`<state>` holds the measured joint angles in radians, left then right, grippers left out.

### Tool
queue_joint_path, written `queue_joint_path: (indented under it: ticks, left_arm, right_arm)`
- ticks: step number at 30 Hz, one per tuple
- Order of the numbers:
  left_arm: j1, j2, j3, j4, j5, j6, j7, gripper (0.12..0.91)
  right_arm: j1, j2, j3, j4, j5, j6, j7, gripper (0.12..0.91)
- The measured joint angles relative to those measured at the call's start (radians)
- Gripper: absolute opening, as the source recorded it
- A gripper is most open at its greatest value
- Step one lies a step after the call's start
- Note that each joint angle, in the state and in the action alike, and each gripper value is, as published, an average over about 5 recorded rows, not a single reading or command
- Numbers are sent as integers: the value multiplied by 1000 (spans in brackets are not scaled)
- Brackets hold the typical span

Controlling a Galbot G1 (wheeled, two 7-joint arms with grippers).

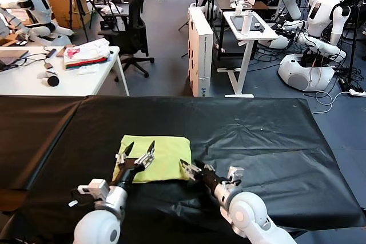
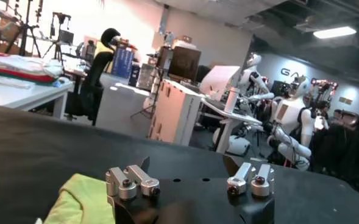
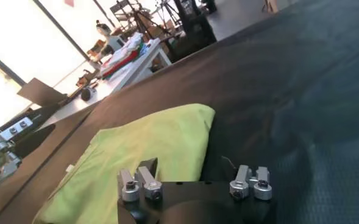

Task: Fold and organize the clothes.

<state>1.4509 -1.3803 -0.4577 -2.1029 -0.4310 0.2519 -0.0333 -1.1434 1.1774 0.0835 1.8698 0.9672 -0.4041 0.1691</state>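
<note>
Head view shows the lime yellow-green cotton T-shirt (image 1: 154,157) folded into a rough rectangle on the black-covered table (image 1: 263,141), lying between the two hands and a little ahead of them. The left hand (image 1: 139,156) sits over the shirt's near left part with its dark fingers spread wide, holding nothing. The right hand (image 1: 190,168) is at the shirt's near right corner, just beside the cloth; its fingers are spread nearly wide, and whether they touch the fabric cannot be told.

No container is on the table. Beyond the left hand, on a white desk (image 1: 86,78), lies a pile of white, pink and red cloth (image 1: 86,54).

Right wrist view gives what the head view does not: the folded shirt (image 3: 149,152) seen low along the table, with a rounded folded edge on the side away from the hand and the cloth running right up to the hand (image 3: 194,182). It also catches the other arm's silver hand (image 3: 2,152) off past the shirt, and the same cloth pile (image 3: 123,53) far behind.

Left wrist view shows only a small corner of the shirt (image 2: 75,201) beside the left hand (image 2: 188,182), the rest being bare black table (image 2: 39,146). A black office chair (image 2: 97,73) stands beyond the table, with white robots (image 2: 289,122) farther back.
</note>
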Motion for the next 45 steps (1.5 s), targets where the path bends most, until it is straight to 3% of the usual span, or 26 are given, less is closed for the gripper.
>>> queue_joint_path:
  ticks: [7,10,22,28,31,38,42,45]
  left_arm:
    - [5,2,-25,-1,-13,-4,0,907]
    - [7,6,-37,1,-19,-4,-1,907]
    - [1,10,-81,37,-47,-14,-2,907]
    - [0,9,-85,48,-47,-24,-1,907]
    - [0,15,-90,55,-39,-40,-1,907]
    - [-2,52,-93,75,-14,-73,-5,907]
    - [3,86,-98,76,-16,-72,-15,907]
    - [19,123,-109,66,-21,-71,-16,907]
  right_arm:
    - [1,7,17,-26,1,18,-12,252]
    - [-6,6,27,-28,-4,26,-11,149]
    - [-101,-64,144,58,-113,10,31,139]
    - [-135,-94,200,72,-156,20,1,139]
    - [-152,-105,223,77,-211,65,-51,199]
    - [-222,-139,291,80,-420,277,-190,623]
    - [-279,-147,336,77,-526,406,-192,837]
    - [-333,-143,379,89,-591,477,-158,897]
